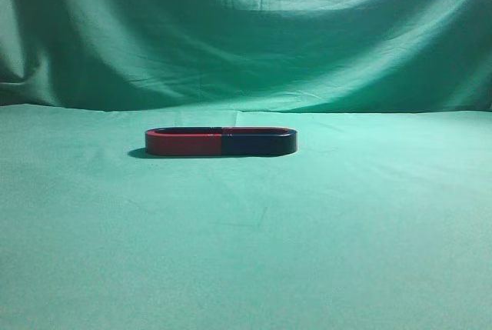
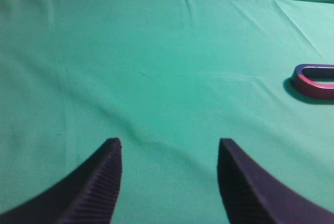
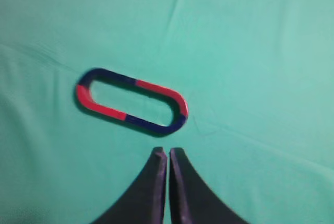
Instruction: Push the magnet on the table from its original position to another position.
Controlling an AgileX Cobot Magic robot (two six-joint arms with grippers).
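The magnet is seen lying flat on the green-draped counter, near the middle of the exterior view and well forward of the backdrop curtain. Its dark navy side is turned toward the camera and its red arm lies behind. It is butted end to end against a second magnet of like size, whose red side faces the camera, so that a closed oval loop is formed by the two. In the right wrist view the magnet is shown as the right half of that loop, and the second magnet as the left half. The right gripper is moving high above the counter, with a strip of cloth visible between it and the navy near side; its jaws are clenched together with nothing between them. In the left wrist view the left gripper is shown over bare cloth with its jaws released and spread wide. Only the rounded end of the second magnet is caught at the right edge, well apart from this gripper.
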